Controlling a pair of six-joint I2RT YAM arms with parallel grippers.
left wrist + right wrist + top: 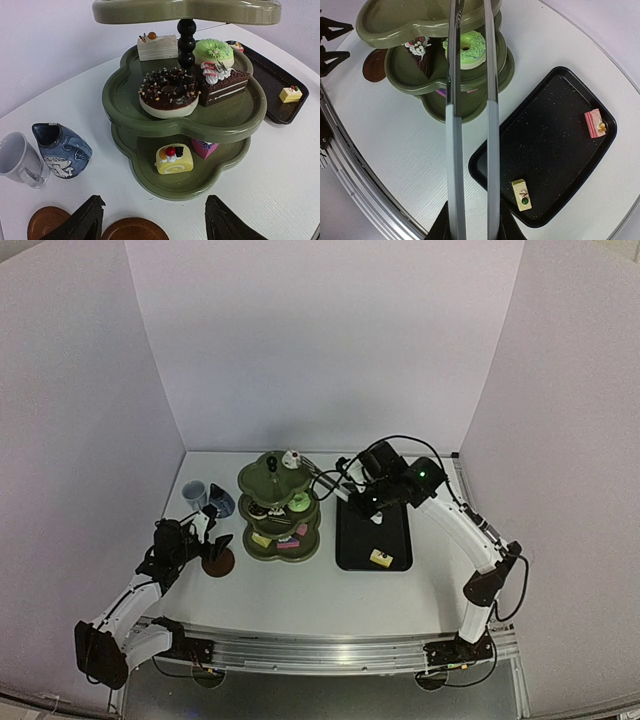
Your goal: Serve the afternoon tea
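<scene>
The left hand (pixel 154 201) is hovering low over the surface (pixel 285 175). Its two dark fingers (pixel 85 222) are standing well apart and gripping nothing. A brown saucer (pixel 134 231) is lying directly beneath it, and a second saucer (pixel 46 222) is sitting just beside that one. The pale cup (pixel 17 160) and the dark-blue pot (pixel 62 150) are standing side by side near the saucers, the pot between the cup and the olive-green stand (pixel 195 131).

The stand is sitting upright near the middle of the surface. Its middle tier is carrying a chocolate doughnut (pixel 168 92), a chocolate cake slice (pixel 225 86), a green doughnut (pixel 213 50) and a white layered slice (pixel 157 46). On the bottom tier a yellow roll cake (pixel 173 159) is lying next to a pink cake (pixel 205 148). Over the top tier the tongs are holding one small white cake (pixel 292 456) (too small to describe further).

The right hand (pixel 472 225) is clamping the tongs (pixel 491 150). Their two thin arms are running close together and pointing toward the stand's upper tiers. The tips are passing out of the wrist view, but they are pinching the small white cake. The black tray (pixel 545 135) is lying just beside the stand, with a pink slice (pixel 595 123) and a yellow slice (pixel 521 194) resting on it well apart.
</scene>
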